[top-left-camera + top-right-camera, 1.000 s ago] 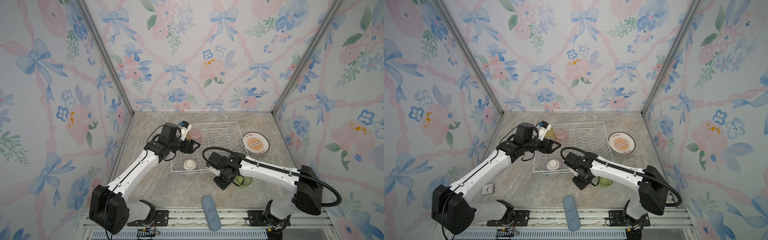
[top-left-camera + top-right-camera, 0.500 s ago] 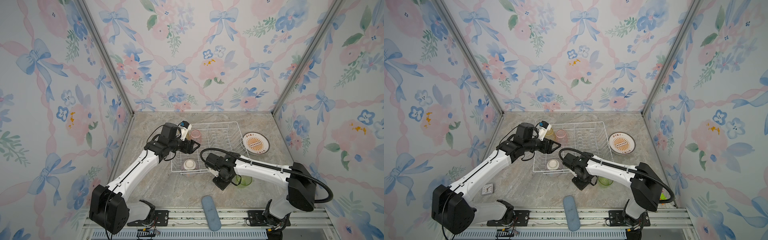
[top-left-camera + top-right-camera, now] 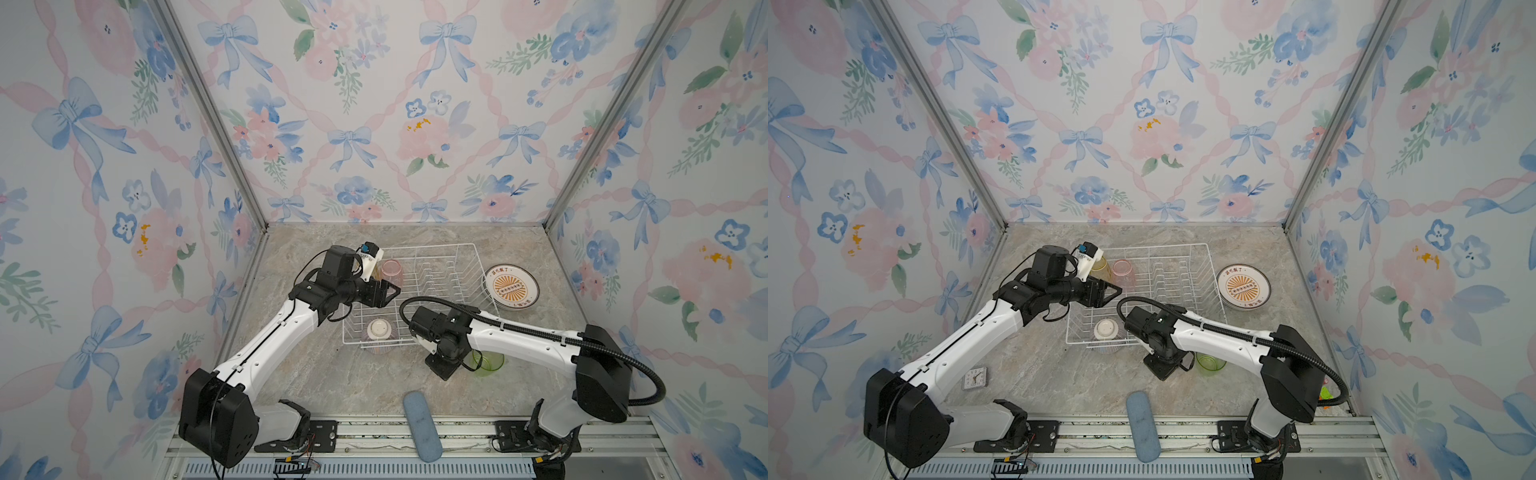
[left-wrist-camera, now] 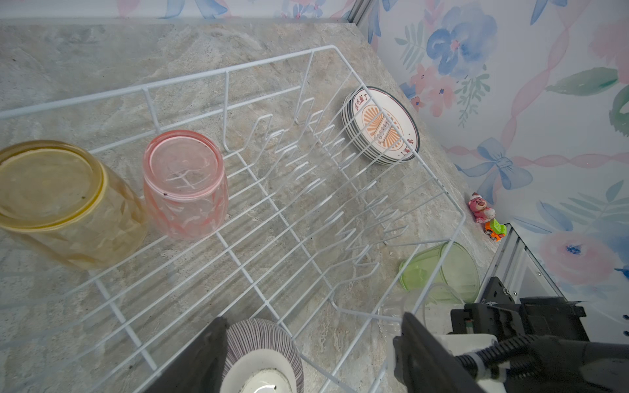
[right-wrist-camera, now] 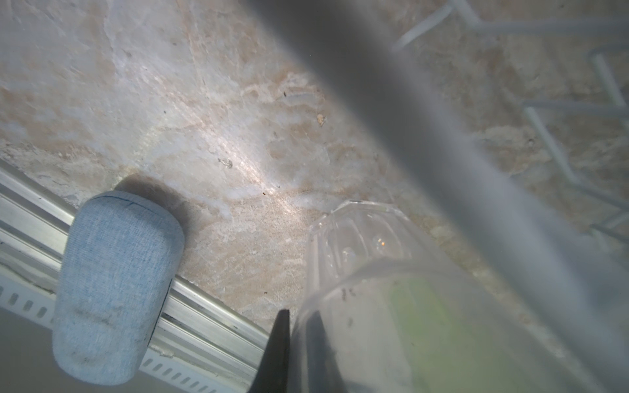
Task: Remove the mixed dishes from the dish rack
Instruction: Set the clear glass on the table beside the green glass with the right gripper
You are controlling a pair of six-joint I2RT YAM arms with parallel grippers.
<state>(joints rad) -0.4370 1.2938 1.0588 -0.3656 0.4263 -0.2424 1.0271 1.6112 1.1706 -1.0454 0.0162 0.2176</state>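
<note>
The white wire dish rack [image 3: 428, 246] [image 3: 1158, 246] [image 4: 238, 69] holds an upturned yellow tumbler [image 4: 51, 200] [image 3: 1100, 266], an upturned pink tumbler [image 3: 392, 272] [image 4: 185, 183] and an upturned striped bowl [image 3: 378, 334] [image 4: 262, 350]. My left gripper [image 3: 388, 293] [image 4: 313, 318] hangs open above the rack, holding nothing. Beside the rack's front right corner, my right gripper [image 3: 451, 368] [image 5: 297, 316] is shut on the wall of the clear tumbler [image 5: 350, 245] [image 4: 391, 313], next to the green tumbler [image 3: 488, 362] [image 4: 442, 268]. Stacked plates [image 3: 511, 286] [image 4: 381, 127] lie right of the rack.
A blue-grey pad [image 3: 422, 424] [image 5: 112, 289] lies across the table's front edge and rail. A small white clock [image 3: 974, 377] sits at the front left. A pink bear toy [image 4: 481, 209] and a toy car [image 4: 495, 229] stand by the right wall.
The right arm's elbow has drawn slightly to the left, while its gripper and the clear tumbler have barely shifted. The left arm has not moved.
</note>
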